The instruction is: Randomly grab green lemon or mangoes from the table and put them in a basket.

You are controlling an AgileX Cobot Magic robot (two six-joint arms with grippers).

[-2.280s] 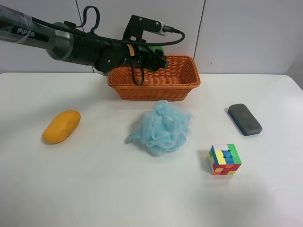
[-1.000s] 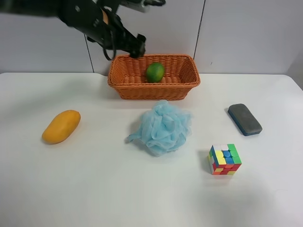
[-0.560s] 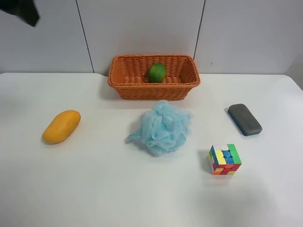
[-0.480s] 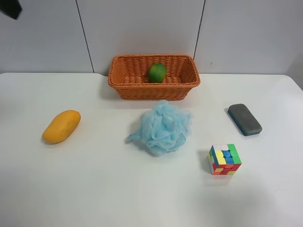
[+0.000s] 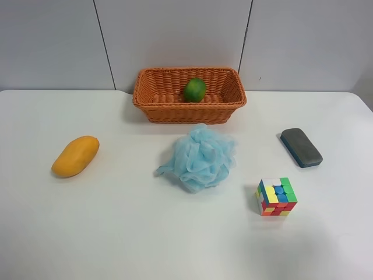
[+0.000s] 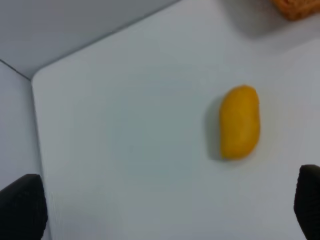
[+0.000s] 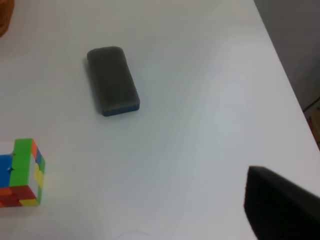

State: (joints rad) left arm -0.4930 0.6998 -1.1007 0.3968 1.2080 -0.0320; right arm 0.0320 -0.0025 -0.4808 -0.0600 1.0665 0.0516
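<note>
The green lemon (image 5: 194, 90) lies inside the wicker basket (image 5: 175, 111) at the back of the white table (image 5: 116, 233). The mango (image 5: 75, 156) lies on the table at the exterior high view's left, and it also shows in the left wrist view (image 6: 240, 121). No arm shows in the exterior high view. My left gripper (image 6: 165, 210) is open and empty, high above the table, with its fingertips (image 6: 22, 212) wide apart and the mango beyond them. Of my right gripper only one dark finger (image 7: 280, 205) shows.
A light-blue bath pouf (image 5: 200, 156) sits in front of the basket. A colourful puzzle cube (image 5: 276, 196) and a dark grey block (image 5: 301, 147) lie at the exterior high view's right; both show in the right wrist view, the cube (image 7: 22, 172) and the block (image 7: 113, 81).
The arm at the exterior high view's left let go of the green lemon over the basket, then rose and drew back out of that view. The lemon rolled slightly right inside the basket.
</note>
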